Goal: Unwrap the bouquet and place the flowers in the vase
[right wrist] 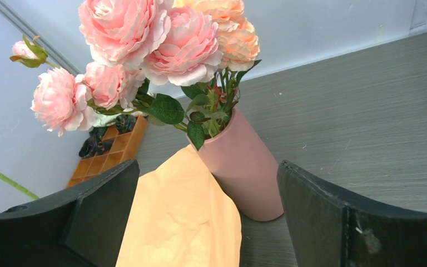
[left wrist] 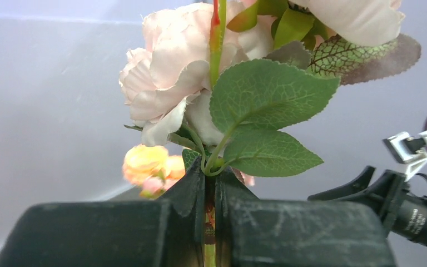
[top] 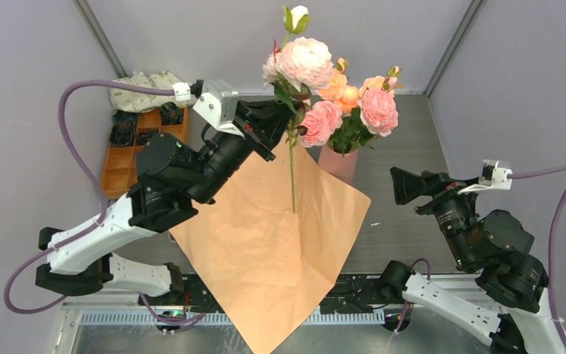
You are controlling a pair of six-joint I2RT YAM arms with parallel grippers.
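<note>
Left claw (top: pixel 281 127) is clamped on a single rose (top: pixel 304 63) from the side, and I've got it gripped on the green stem just under the big pale-pink bloom. The stem hangs straight down, its tip over the orange paper (top: pixel 265 251), which lies spread flat on the bench (top: pixel 405 133). Just right of it stands the vase (top: pixel 339 164), salmon-pink and upright at the paper's far corner, with the other flowers (top: pixel 365 103) already standing in it. Right claw (top: pixel 405 184) hovers off to the right of the vase, holding nothing. Far left, an orange tray (top: pixel 121 166) sits by a white cloth bundle (top: pixel 144 88).

Left wrist view now: both fingers (left wrist: pixel 289 233) are pressed tight against the stem, with no gap showing. Broad green leaves (left wrist: pixel 267 100) fan out right above the fingertips, and the pale bloom fills the top of the view. A peach blossom (left wrist: pixel 144 161) is blurred behind it. The other arm's claw pokes in at the right.

Right wrist view: my fingers (right wrist: pixel 89 211) stand wide apart, nothing between them. Dead ahead is the vase, pink and peach blooms crowding over its mouth and leaning left. The paper's edge touches its base on the near left. A lone green stem (right wrist: pixel 0 178) crosses the far left edge.
</note>
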